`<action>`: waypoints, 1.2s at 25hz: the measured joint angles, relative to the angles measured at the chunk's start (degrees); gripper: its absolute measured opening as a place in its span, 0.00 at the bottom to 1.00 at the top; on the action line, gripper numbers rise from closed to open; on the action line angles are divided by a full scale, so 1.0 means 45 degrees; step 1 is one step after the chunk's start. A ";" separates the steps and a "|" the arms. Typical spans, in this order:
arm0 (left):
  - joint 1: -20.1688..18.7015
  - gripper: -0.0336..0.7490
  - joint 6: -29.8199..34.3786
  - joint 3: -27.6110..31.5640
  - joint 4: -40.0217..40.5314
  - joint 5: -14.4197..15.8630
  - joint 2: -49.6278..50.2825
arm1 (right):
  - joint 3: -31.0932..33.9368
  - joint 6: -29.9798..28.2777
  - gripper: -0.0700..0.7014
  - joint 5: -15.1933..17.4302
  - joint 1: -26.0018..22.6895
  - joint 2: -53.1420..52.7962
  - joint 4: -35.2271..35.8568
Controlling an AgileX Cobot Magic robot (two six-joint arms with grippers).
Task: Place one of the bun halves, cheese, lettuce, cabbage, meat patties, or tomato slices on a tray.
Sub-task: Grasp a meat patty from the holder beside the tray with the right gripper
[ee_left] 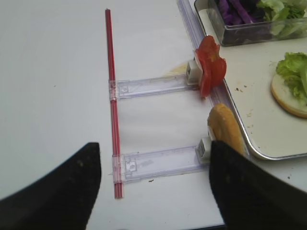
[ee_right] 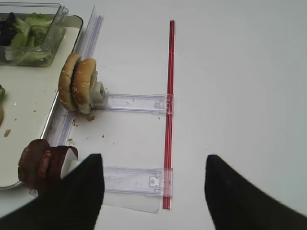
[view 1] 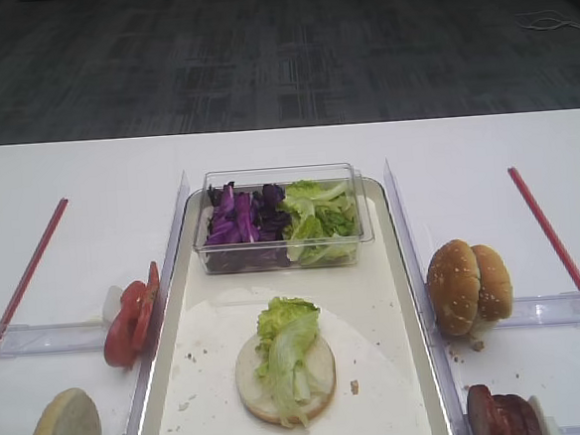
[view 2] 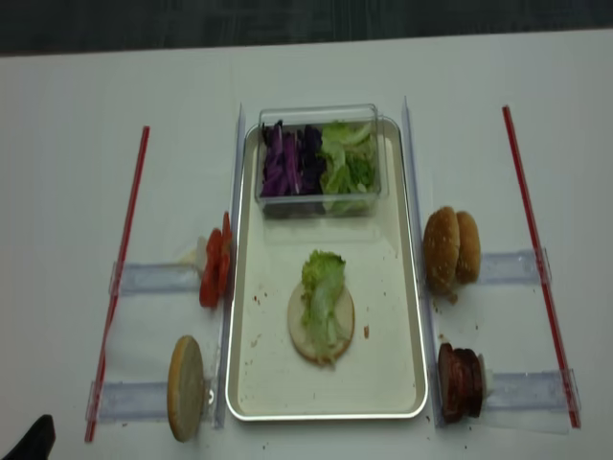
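Exterior high: tray (view 1: 407, 299) centered on white table (view 1: 79, 182). Clear plastic tub (view 1: 282, 218) at tray's far end, purple cabbage (view 1: 242, 221) in its left half, green lettuce (view 1: 318, 220) in its right. Pale bun base (view 1: 321, 375) flat on tray floor, lettuce leaf (view 1: 287, 342) lying on it. Tomato slices (view 1: 130, 316) standing on edge just left of tray rim. Another bun base (view 1: 64, 434) on edge at lower left. Two sesame bun tops (view 1: 467, 285) on edge right of tray; meat patties (view 1: 503, 417) at lower right corner. No grippers visible.

Right wrist: right gripper (ee_right: 152, 191) low in frame, fingers (ee_right: 79, 191) spread wide, nothing between them, hovering over table. Bun tops (ee_right: 77, 84) upright against a clear holder rail (ee_right: 136, 101). Patties (ee_right: 43, 163) on edge just beside left finger. Red strip (ee_right: 169, 110) running along the rails' ends.

Left wrist: left gripper (ee_left: 153, 191) with fingers (ee_left: 72, 191) apart, holding nothing. Tomato slices (ee_left: 210, 69) on edge beside tray rim (ee_left: 240, 139); bun base (ee_left: 225, 129) on edge nearer, close to right finger. Lettuce-topped bun (ee_left: 290, 88) on tray at right edge.

Realsense: top-down, same layout; tray (view 2: 251, 287), topped bun (view 2: 322, 311) mid-tray, tub (view 2: 321, 158) at far end. Dark bit of left arm (view 2: 29, 441) at bottom left corner.
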 joint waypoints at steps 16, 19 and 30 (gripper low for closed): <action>0.0000 0.63 0.0000 0.0000 0.0000 0.0000 0.0000 | -0.0892 0.1510 0.64 0.1273 0.0000 0.3062 0.0378; 0.0000 0.63 0.0000 0.0000 0.0000 0.0000 0.0000 | -0.0912 0.1698 0.64 0.1273 0.0000 0.3681 0.0618; 0.0000 0.63 0.0000 0.0000 0.0000 0.0000 0.0000 | -0.0912 0.2109 0.64 0.1141 0.0000 0.7086 0.0844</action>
